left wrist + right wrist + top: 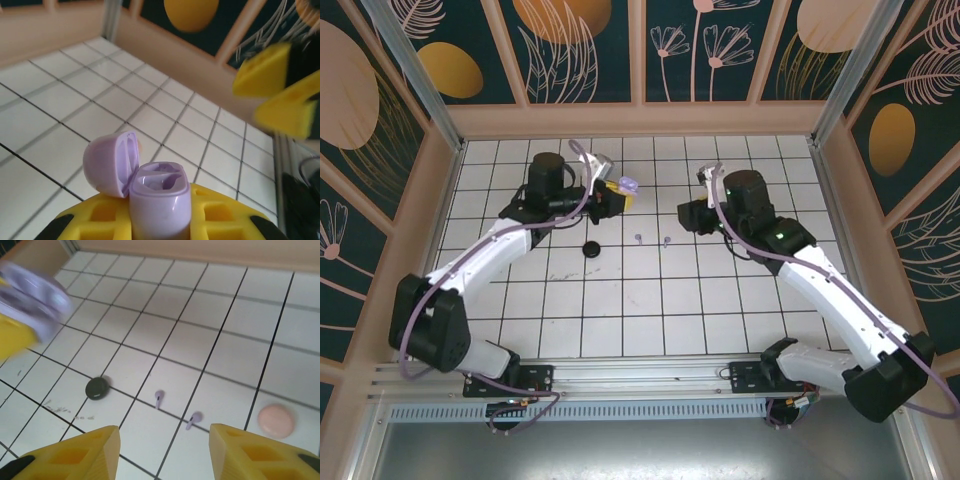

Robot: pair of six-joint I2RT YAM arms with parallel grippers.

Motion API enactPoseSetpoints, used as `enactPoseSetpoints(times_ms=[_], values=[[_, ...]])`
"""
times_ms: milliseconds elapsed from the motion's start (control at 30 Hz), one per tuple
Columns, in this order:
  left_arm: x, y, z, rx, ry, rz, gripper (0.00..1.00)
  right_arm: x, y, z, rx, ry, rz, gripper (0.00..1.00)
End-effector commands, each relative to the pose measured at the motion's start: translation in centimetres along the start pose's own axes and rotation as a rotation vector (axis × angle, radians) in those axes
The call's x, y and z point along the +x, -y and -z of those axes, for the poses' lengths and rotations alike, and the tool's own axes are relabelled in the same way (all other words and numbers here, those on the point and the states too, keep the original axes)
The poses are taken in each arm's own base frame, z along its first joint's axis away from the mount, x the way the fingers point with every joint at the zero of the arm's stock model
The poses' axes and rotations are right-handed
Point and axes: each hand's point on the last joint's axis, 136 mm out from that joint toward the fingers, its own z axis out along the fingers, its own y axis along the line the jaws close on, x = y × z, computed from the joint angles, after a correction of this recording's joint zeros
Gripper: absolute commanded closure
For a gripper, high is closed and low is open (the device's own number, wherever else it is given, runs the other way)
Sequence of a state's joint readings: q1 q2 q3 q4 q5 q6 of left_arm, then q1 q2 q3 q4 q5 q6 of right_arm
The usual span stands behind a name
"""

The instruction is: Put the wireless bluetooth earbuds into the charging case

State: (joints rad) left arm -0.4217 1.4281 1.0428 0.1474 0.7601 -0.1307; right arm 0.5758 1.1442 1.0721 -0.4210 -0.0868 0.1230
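Left gripper (612,192) clenches a glossy lilac plastic case (160,202), rounded lid flipped open; right gripper (165,450) released, near tiny stemmed lilac earbuds (159,397).

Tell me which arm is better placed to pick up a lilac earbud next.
Right. The right gripper is open and empty, facing the two small lilac stemmed earbuds; the left gripper is shut on the open lilac plastic charging case.

We find no lettering, brand, number or sign that we can read. The lilac case (160,200), the grid table (650,300) and the patterned wall panels (720,50) carry none; the panels bear only drawn leaves, flowers and plain ovals.
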Motion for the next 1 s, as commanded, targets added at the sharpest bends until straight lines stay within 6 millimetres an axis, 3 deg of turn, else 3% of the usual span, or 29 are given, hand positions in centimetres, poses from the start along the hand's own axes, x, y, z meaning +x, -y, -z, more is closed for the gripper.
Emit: enactPoseSetpoints(times_ms=[0,167,400,633,967], values=[[-4.2,-0.3,2.2,-0.132,0.224,-0.056,1.0,2.9,0.8,-3.3,0.027,-0.088,-0.139,0.5],[-5.9,0.2,6.0,-0.239,0.417,-0.069,1.0,5.8,0.3,-8.0,0.061,-0.213,-0.205,0.52],[-6.4,0.5,8.5,-0.301,0.521,-0.048,1.0,9.3,-0.9,-14.4,0.149,-0.412,-0.167,0.54],[-6.6,0.6,8.8,-0.303,0.533,-0.035,1.0,11.3,0.4,-18.2,0.307,-0.518,-0.098,0.55],[-6.8,1.0,9.4,-0.317,0.533,-0.058,1.0,12.8,-0.3,-21.5,0.333,-0.586,-0.038,0.57]])
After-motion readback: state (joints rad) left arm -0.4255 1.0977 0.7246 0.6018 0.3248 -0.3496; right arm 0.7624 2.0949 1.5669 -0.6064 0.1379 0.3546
